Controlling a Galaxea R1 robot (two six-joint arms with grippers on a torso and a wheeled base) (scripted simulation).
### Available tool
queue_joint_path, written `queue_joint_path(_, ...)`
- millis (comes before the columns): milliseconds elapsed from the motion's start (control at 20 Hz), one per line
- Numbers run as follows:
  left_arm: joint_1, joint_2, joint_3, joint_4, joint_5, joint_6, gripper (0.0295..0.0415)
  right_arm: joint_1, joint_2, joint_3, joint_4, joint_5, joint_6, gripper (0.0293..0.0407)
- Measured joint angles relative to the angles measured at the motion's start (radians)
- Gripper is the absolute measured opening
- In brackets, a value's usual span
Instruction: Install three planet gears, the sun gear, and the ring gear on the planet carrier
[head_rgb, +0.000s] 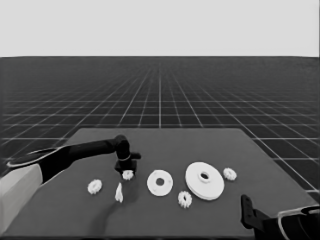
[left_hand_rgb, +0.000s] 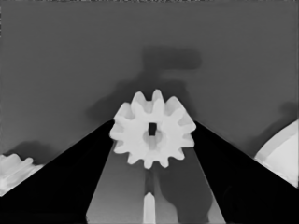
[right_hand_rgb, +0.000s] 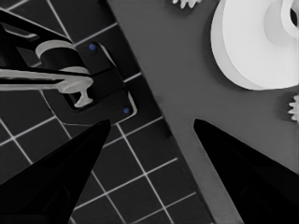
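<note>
I am looking down across a dark table where the parts lie in a loose row. Largest is the larger round part, right of centre, with nothing on it. Just left of it lies the smaller round part, also bare, so I judge that no gear is installed yet. Four small gears are scattered: one beside the larger part's far right, one near me between the two round parts, one far left, and one in my left gripper. A thin white piece stands just nearer than that gear. Through the left wrist camera that gear sits between my fingers, which touch it on each side; it is clamped. The risk I see: a grip on teeth rather than flats could spin or squirt the gear sideways into the thin piece. My right gripper waits at the near right corner, fingers apart, holding nothing.
</note>
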Motion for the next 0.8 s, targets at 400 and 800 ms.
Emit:
queue_joint_path(400, -0.113, -0.047, 0.122, -0.091, 0.079, -0.057, 0.0312, 0.000, 0.000, 0.000, 0.000, 0.000, 0.000, 0.0385)
queue_joint_path(800, -0.185, -0.055, 0.146, -0.151, 0.111, -0.067, 0.0312, 0.000, 0.000, 0.000, 0.000, 0.000, 0.000, 0.0385)
